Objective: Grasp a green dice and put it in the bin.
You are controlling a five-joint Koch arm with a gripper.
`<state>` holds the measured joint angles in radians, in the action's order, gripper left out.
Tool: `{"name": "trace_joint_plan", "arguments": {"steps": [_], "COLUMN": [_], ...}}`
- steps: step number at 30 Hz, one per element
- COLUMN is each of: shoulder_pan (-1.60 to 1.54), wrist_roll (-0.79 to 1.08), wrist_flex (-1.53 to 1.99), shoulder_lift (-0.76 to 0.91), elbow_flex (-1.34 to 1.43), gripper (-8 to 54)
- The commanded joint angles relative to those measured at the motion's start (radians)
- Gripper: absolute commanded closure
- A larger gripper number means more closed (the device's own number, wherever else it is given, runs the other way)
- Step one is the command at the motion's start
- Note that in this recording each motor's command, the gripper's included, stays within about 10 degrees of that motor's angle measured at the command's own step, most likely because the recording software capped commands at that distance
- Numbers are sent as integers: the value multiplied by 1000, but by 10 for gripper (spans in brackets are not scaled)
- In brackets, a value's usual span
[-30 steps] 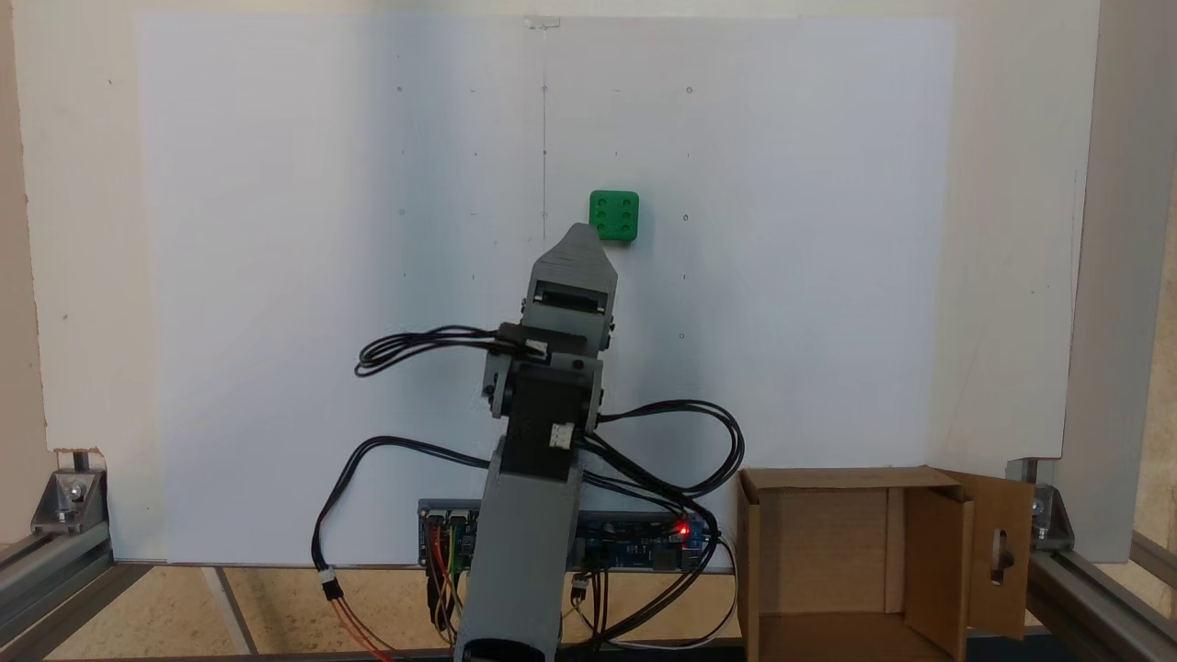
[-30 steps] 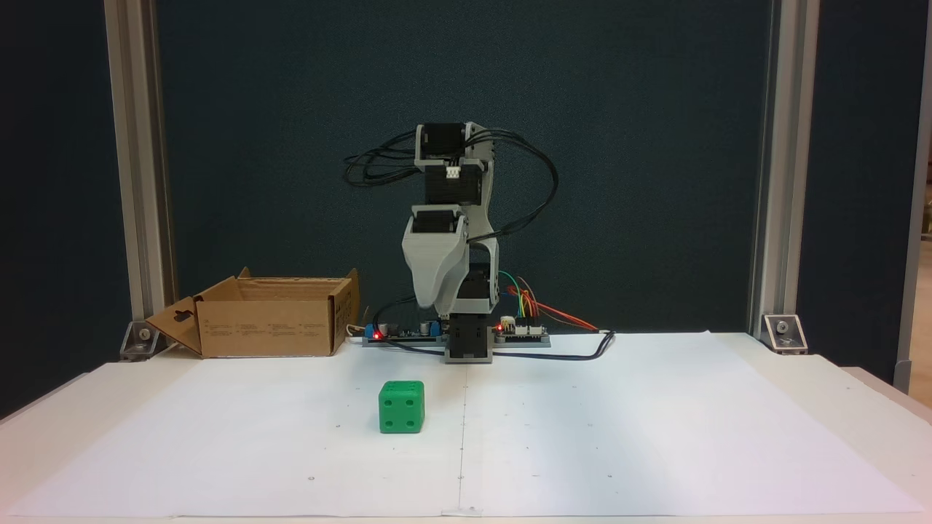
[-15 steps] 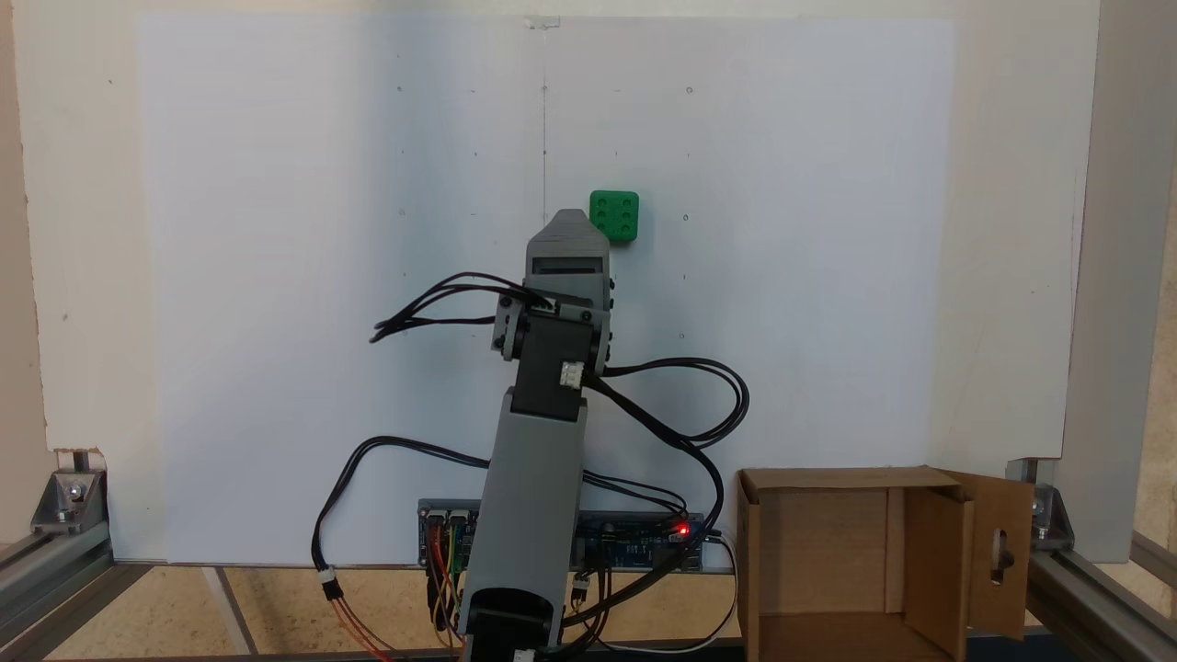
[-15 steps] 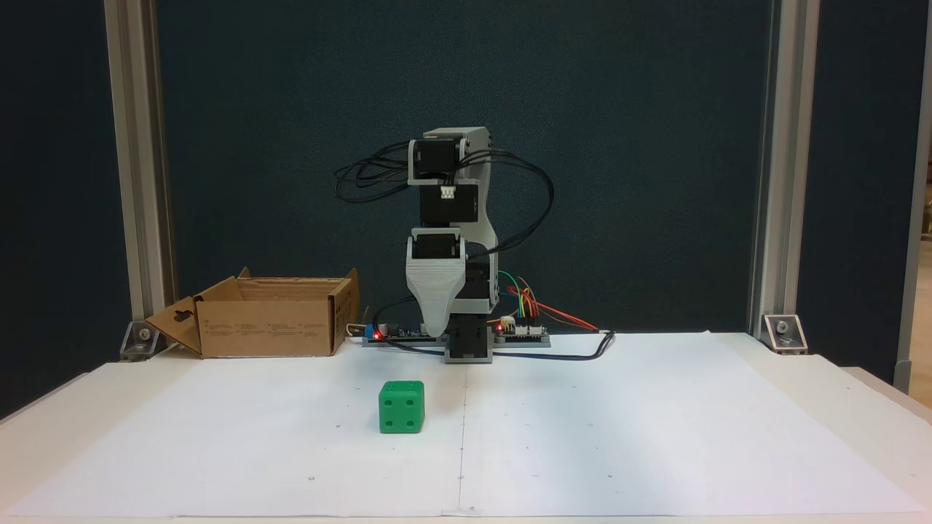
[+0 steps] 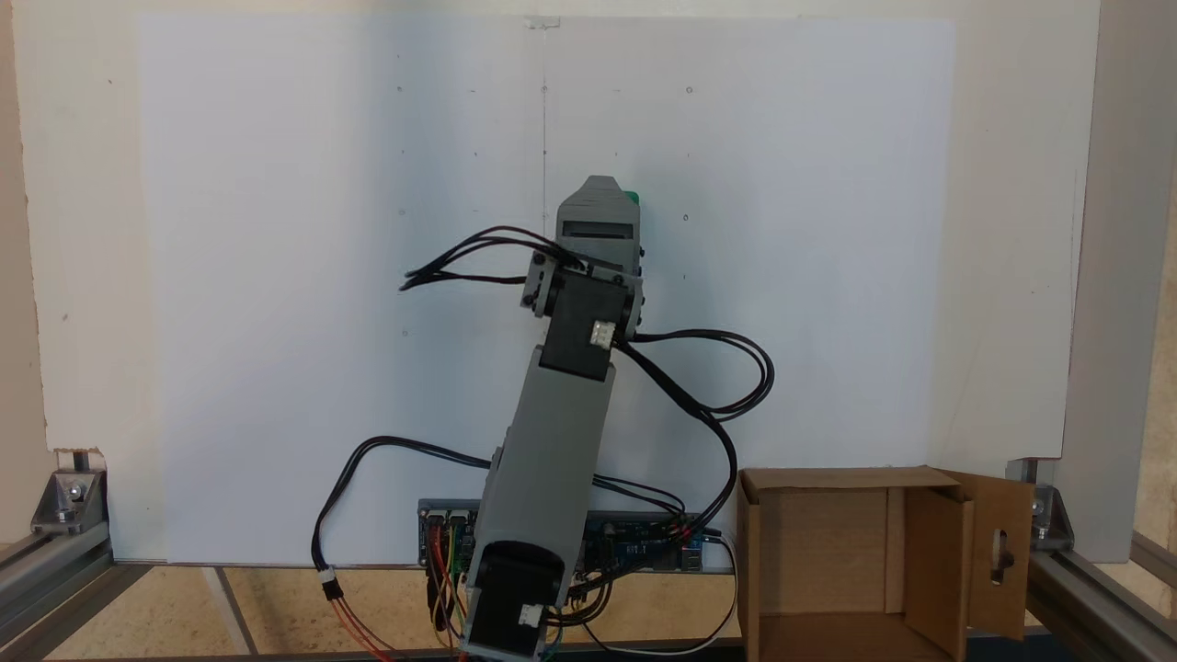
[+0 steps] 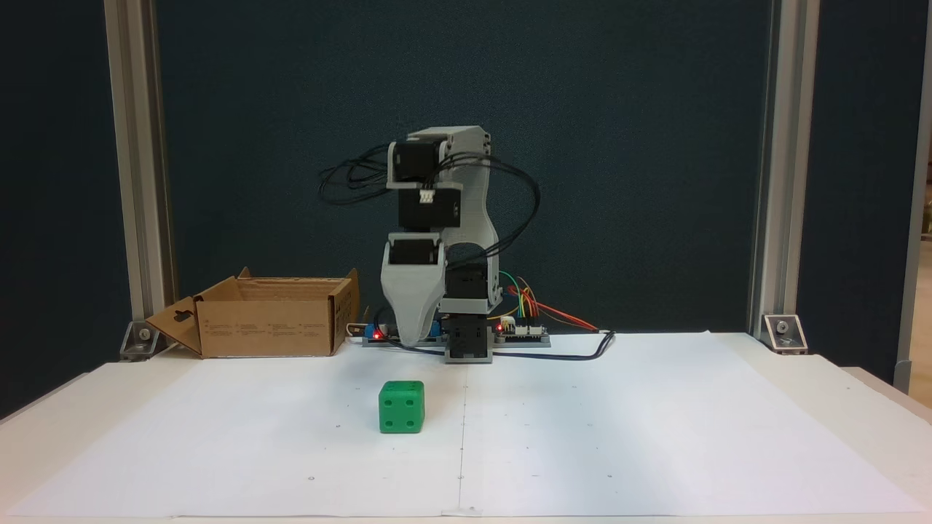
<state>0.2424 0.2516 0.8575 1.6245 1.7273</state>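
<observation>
The arm is reaching out over the counter (image 6: 655, 437), and the gripper (image 6: 410, 338) hangs nose-down, above and behind the green dice (image 6: 401, 407) in a fixed view. Only one grey shell shows from either camera, so whether the jaws are parted or together cannot be told. The dice sits alone on the white sheet, well apart from the bin (image 6: 271, 316) at the counter's back corner. From the camera overhead, the gripper (image 5: 599, 184) covers nearly the whole dice (image 5: 631, 196), just a green sliver peeking out.

To do this approach well, the gripper probably needs to travel further forward until it hangs squarely over the cube, open wider than the dice, then drop straight down so the jaws straddle two flat faces rather than a rounded edge. Nudging the cube on smooth paper looks like the main risk.

Against a second ago, the arm has leaned forward and swung towards the dice, which was fully visible then; the dice has not moved.
</observation>
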Motion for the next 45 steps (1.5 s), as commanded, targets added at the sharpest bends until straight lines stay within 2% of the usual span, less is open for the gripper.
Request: {"name": "trace_joint_plan", "arguments": {"steps": [1, 45], "shoulder_pan": [14, 26], "wrist_roll": [66, -15], "wrist_flex": [-12, -14], "shoulder_lift": [-14, -161], "elbow_flex": [-91, -87], "gripper": [19, 22]}}
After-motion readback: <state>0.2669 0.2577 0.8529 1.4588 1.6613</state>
